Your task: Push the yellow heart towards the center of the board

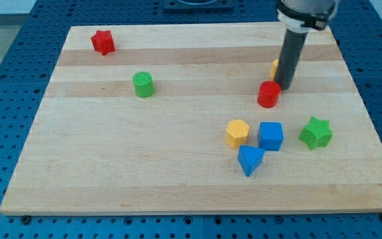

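A yellow block (274,68) shows only as a small sliver at the left edge of my dark rod, near the view's upper right; its shape cannot be made out. My tip (286,87) rests on the board just below and right of that sliver. It is close to the upper right side of a red cylinder (268,94). A second yellow block, hexagon-like (237,133), lies lower, right of the board's middle. The wooden board (178,172) fills most of the view.
A blue cube (270,136) sits right of the yellow hexagon, with a blue triangle (250,159) below them. A green star (316,133) lies further right. A green cylinder (143,84) and a red star (102,42) are at the upper left.
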Robot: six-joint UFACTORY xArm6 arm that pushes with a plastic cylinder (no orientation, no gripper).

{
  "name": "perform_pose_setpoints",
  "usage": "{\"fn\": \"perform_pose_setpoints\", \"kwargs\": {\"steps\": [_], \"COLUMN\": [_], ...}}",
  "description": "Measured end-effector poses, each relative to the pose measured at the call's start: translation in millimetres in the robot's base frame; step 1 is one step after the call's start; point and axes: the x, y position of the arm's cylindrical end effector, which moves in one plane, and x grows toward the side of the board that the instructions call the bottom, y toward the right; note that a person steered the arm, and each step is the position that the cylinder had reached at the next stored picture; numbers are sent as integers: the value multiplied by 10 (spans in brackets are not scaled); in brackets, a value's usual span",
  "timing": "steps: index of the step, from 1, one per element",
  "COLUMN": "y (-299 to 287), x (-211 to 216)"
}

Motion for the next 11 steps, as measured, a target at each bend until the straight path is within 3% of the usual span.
{"fn": "perform_pose_setpoints", "kwargs": {"steps": [1,2,6,7,8,10,11], "y": [611,512,-382,-181,439,244,142], "x": [181,-255,-359,-378,-235,-649,-649]}}
